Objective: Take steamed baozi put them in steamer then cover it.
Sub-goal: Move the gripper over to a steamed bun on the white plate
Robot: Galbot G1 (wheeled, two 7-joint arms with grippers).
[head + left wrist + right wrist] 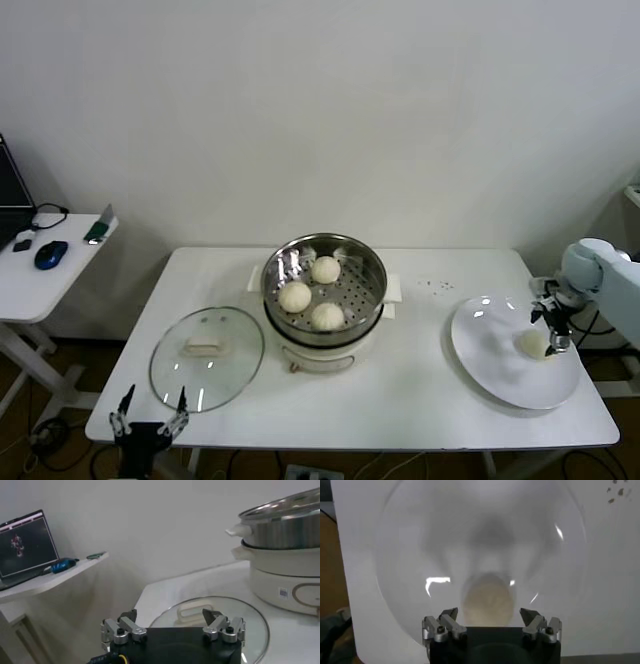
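At the far left a side table (40,275) carries a laptop (25,545), a blue mouse (50,254) and a small green item (96,231), well apart from the work. The left gripper (150,412) hangs at the near left edge of the white table (400,395), jaws wide and holding nothing, just in front of the cover (207,357). The cover lies flat on the table, handle up, beside the steamer (324,300) and not touching it. The steamer stands mid-table on its white base, open, with three baozi (312,293) on the perforated tray. A few dark specks (436,285) lie on the tabletop between the steamer and the plate (500,375). The plate sits at the right end, bare but for the fourth baozi (533,344) a little right of its middle. The right gripper (555,322) is directly above that bun, jaws spread wide on either side of it and not closed on it; nothing stands between fingers and bun.
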